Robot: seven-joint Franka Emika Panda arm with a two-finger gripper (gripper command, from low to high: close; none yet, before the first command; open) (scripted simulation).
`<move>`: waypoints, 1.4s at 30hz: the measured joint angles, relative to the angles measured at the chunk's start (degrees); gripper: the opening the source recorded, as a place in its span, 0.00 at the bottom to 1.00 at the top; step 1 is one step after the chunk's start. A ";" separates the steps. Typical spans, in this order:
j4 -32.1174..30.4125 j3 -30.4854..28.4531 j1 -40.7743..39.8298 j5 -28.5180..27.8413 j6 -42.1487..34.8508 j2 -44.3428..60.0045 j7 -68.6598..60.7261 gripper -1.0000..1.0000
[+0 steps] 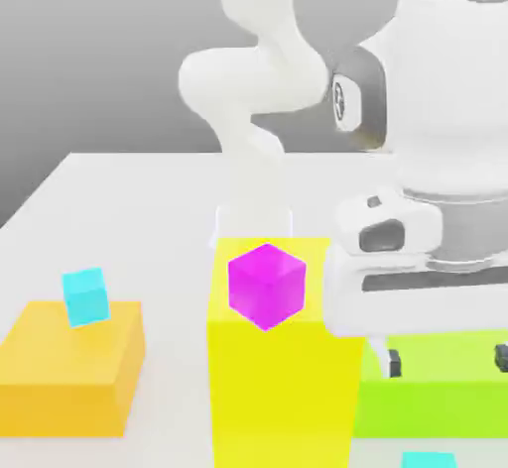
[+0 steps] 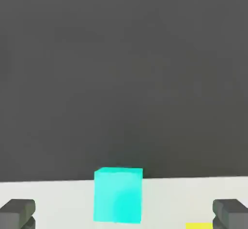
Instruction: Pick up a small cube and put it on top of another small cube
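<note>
Gripper (image 1: pixel 448 360) is spread, with no object between its fingers. The step in hand is judged to be the approach to the first pick; no stack is made. One cyan cube (image 1: pixel 429 460) lies at the bottom edge of the exterior view, toward that view's right, partly cut off by the frame. Its twin (image 1: pixel 86 297) is at the orange block (image 1: pixel 65 367), on the exterior view's left, well apart from the gripper.

Relative position: in the hand view, a cyan cube appears between the two fingers, somewhat nearer one than the other, and touching neither. It stands on the pale table (image 2: pixel 167 201), close to the dark area. This is most likely the cube from the bottom of the exterior view – a judgement from its position.

Next move: centre the gripper over this cube, align the fingers with two opposite faces, then lower and close. Keep clear of the green block (image 1: pixel 437 407), which appears behind the fingers in the exterior view, and of the yellow block (image 1: pixel 283 387). An off-centre descent could push the cube aside. After the grip, lift well above the blocks before travelling to the twin – its small top leaves little margin for placement.
</note>
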 joint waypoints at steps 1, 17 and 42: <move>0.26 -0.15 0.64 -0.81 0.45 2.02 1.20 0.50; 2.56 -2.01 4.03 -4.38 7.18 15.65 5.77 0.00; -23.36 -18.38 -27.96 -1.71 -7.30 -32.29 -29.49 0.00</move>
